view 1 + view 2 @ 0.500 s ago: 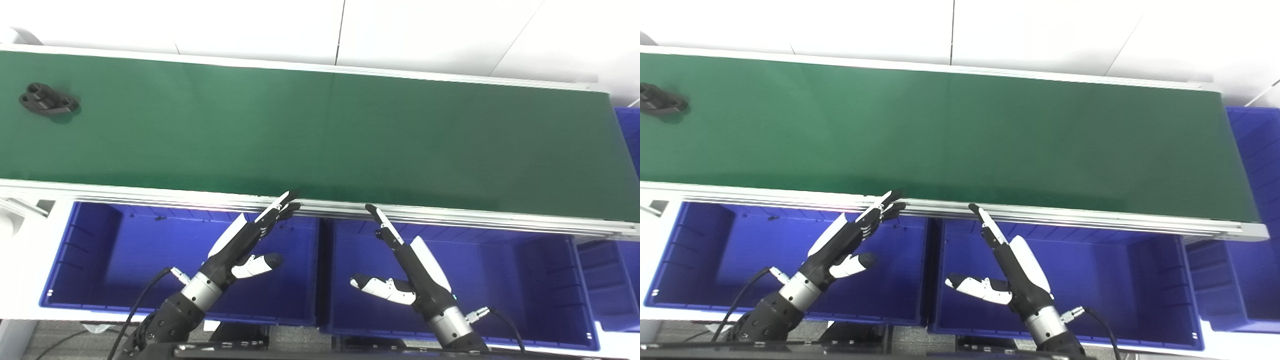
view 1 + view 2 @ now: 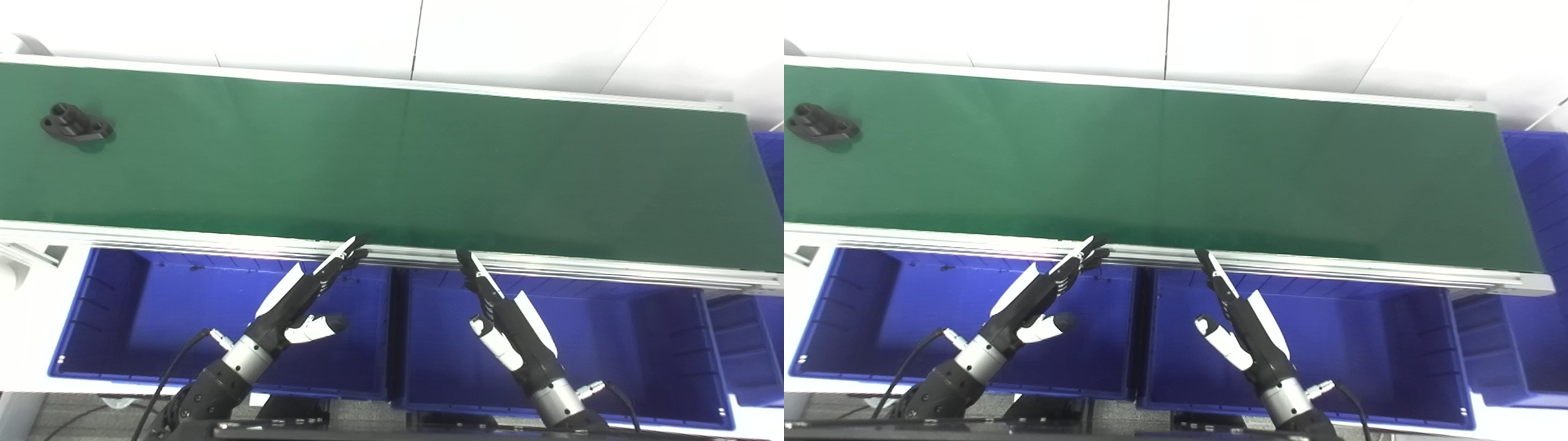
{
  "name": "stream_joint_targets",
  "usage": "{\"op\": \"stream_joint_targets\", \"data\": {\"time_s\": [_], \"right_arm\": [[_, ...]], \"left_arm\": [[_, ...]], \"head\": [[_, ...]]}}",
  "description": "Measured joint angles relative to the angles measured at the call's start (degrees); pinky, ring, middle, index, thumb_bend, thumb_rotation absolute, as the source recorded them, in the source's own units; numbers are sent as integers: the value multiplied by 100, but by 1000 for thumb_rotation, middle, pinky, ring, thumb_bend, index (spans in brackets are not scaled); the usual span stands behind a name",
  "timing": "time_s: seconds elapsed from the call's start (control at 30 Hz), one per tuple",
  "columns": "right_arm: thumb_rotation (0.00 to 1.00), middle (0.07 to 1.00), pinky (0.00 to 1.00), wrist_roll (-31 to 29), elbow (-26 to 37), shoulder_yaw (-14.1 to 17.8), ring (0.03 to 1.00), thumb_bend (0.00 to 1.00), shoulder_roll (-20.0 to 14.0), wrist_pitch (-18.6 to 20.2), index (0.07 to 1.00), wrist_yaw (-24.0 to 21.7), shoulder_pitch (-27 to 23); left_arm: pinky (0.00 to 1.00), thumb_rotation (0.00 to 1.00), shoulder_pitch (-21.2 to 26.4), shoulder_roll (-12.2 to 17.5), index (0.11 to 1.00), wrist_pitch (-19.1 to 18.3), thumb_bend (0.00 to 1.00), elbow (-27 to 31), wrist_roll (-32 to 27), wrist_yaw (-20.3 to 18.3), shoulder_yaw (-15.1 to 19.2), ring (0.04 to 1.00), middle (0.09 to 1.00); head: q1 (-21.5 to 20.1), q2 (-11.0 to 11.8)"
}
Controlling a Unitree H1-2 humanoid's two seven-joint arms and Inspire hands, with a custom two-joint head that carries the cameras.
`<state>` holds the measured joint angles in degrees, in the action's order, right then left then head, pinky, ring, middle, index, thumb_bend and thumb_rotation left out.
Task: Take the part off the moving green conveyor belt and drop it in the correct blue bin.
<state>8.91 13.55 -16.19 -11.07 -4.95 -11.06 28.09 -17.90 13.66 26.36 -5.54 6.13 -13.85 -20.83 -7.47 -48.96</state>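
A small black part [image 2: 76, 124] with round holes lies on the green conveyor belt [image 2: 392, 165] at its far left; it also shows in the right eye view [image 2: 821, 124]. My left hand [image 2: 300, 300] is open and empty above the left blue bin [image 2: 122, 318], fingertips near the belt's front rail. My right hand [image 2: 508, 321] is open and empty above the middle blue bin [image 2: 612, 349], fingers pointing up toward the rail. Both hands are far from the part.
The belt's aluminium front rail [image 2: 184, 239] runs between bins and belt. A third blue bin [image 2: 744, 349] stands at the right and runs on past the belt's right end. A white wall is behind.
The black part has moved a little to the right along the belt. My right hand has turned, bringing its thumb in close to the palm. The left hand has barely moved.
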Motion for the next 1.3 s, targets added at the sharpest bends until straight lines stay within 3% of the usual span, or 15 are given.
{"op": "stream_joint_targets", "data": {"time_s": [0.4, 0.5, 0.53, 0.63, 0.77, 0.83, 0.97, 1.07, 1.3], "right_arm": [[1000, 1000, 930, -5, -46, 9, 1000, 858, -30, 2, 1000, 32, 20], [990, 1000, 936, 44, -136, 21, 1000, 849, -17, 1, 1000, 44, 12], [977, 1000, 943, 43, -183, 29, 1000, 832, -11, -1, 1000, 51, 14], [969, 1000, 930, 35, -369, 63, 1000, 830, -12, -12, 1000, 59, 28], [951, 1000, 962, -32, -492, 113, 1000, 840, -74, -36, 1000, 48, 69], [956, 1000, 968, -87, -636, 160, 1000, 838, -100, -120, 1000, 50, 60], [975, 1000, 950, -92, -873, 178, 1000, 831, -173, -453, 1000, 50, 41], [964, 1000, 956, -84, -980, 180, 1000, 826, -178, -511, 1000, 53, -4], [925, 1000, 984, -116, -1202, 198, 1000, 845, -161, -653, 1000, 55, -51]], "left_arm": [[1000, 892, -368, 229, 1000, -12, 703, 178, 400, 214, -35, 1000, 1000], [1000, 898, -368, 303, 1000, -15, 709, 179, 436, 220, -192, 1000, 1000], [1000, 896, -358, 322, 1000, -15, 721, 178, 443, 221, -250, 1000, 1000], [986, 893, -347, 344, 1000, -15, 736, 170, 451, 230, -362, 1000, 1000], [944, 826, -296, 312, 1000, -16, 721, 35, 452, 363, -422, 997, 1000], [938, 801, -285, 287, 1000, -18, 715, -54, 469, 508, -470, 994, 1000], [923, 769, -215, 237, 1000, -20, 688, -198, 519, 825, -661, 982, 1000], [917, 762, -110, 264, 1000, -20, 694, -290, 600, 1061, -851, 980, 1000], [886, 758, 10, 407, 996, -20, 730, -392, 677, 1316, -982, 969, 1000]], "head": [[185, 97], [404, 299], [683, 473], [914, 598], [1580, 1027], [1582, 1028], [1653, 1248], [1635, 1266], [1494, 1608]]}}
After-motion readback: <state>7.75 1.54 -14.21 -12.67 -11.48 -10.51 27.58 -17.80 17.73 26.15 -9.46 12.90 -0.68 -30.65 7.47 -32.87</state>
